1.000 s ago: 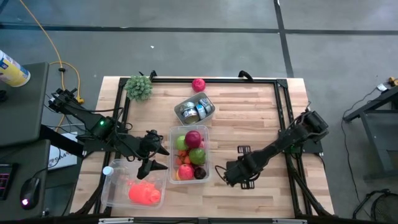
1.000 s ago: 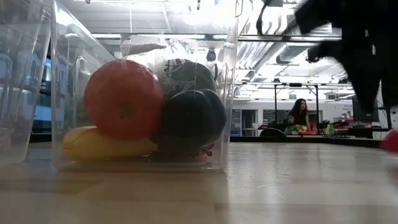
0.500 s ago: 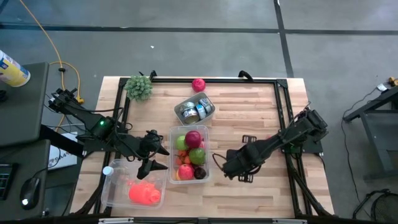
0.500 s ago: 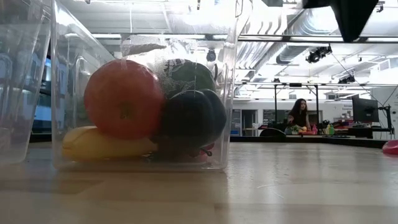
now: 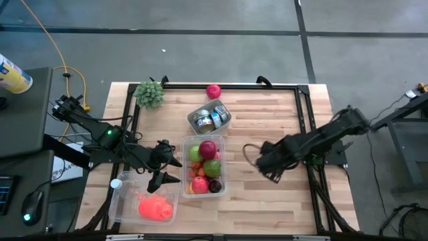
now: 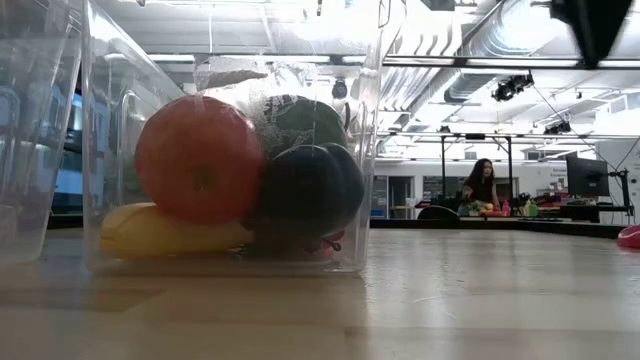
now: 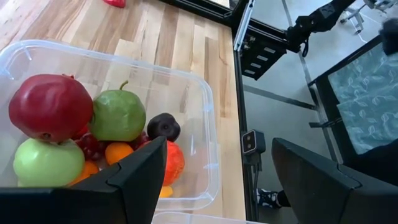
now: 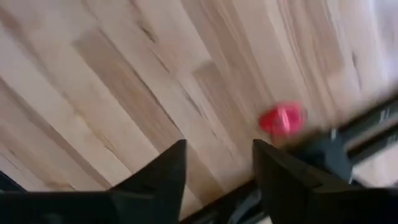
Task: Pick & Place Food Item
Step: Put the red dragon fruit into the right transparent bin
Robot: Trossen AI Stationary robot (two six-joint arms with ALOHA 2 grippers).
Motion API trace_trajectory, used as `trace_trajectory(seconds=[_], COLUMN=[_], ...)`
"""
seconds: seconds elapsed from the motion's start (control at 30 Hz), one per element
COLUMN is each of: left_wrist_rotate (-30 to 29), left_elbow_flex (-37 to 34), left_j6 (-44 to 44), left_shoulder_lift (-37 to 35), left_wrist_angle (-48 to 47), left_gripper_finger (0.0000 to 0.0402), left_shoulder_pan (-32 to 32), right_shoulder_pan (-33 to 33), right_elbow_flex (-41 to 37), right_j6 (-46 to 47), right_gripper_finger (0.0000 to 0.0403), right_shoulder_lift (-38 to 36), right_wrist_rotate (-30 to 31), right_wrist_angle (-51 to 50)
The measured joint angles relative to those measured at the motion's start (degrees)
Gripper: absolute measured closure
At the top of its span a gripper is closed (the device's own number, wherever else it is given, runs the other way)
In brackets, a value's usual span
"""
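Observation:
A clear bin at the table's middle holds several fruits, among them a dark red one and a green one. My left gripper hangs open just left of this bin, with nothing between its fingers. My right gripper is open and points down over bare wood to the right of the bin, holding nothing. A small red item lies on the wood close to a black frame rail. It also shows at the right edge of the low view as a red item.
A second clear bin at the near left holds a pink-red item. A small bin of cans stands beyond the fruit bin. A green plant and a red fruit sit at the far edge. Bare wood lies around my right gripper.
My right gripper has risen well clear of the table, leaving almost all of the low view, and has gone toward the far and right edges while rolling about its pointing line. The left arm and the bins have kept still.

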Motion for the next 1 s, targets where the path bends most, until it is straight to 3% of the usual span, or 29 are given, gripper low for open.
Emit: trace_trajectory(seconds=[0.23, 0.4, 0.6, 0.77, 1.0], left_wrist_rotate=[0.0, 0.0, 0.0, -0.3, -0.4], left_elbow_flex=[0.0, 0.0, 0.0, 0.0, 0.0], left_j6=[0.0, 0.0, 0.0, 0.0, 0.0], left_shoulder_lift=[0.0, 0.0, 0.0, 0.0, 0.0], left_wrist_angle=[0.0, 0.0, 0.1, 1.5, 2.1], left_gripper_finger=[0.0120, 0.0120, 0.0120, 0.0120, 0.0120], left_shoulder_pan=[0.0, 0.0, 0.0, 0.0, 0.0], right_shoulder_pan=[0.0, -3.6, -11.0, -17.0, -26.0], right_elbow_flex=[-19.5, -31.7, -38.8, -39.5, -45.2], right_j6=[14.7, 17.3, 10.2, 3.0, 11.8], right_gripper_finger=[0.0183, 0.0163, 0.0130, 0.0124, 0.0125], right_shoulder_lift=[-14.8, -21.0, -21.5, -20.3, -19.6], right_wrist_rotate=[-2.3, -4.6, -5.2, -3.3, -4.9], right_wrist_angle=[5.5, 15.0, 15.4, 18.7, 23.6])
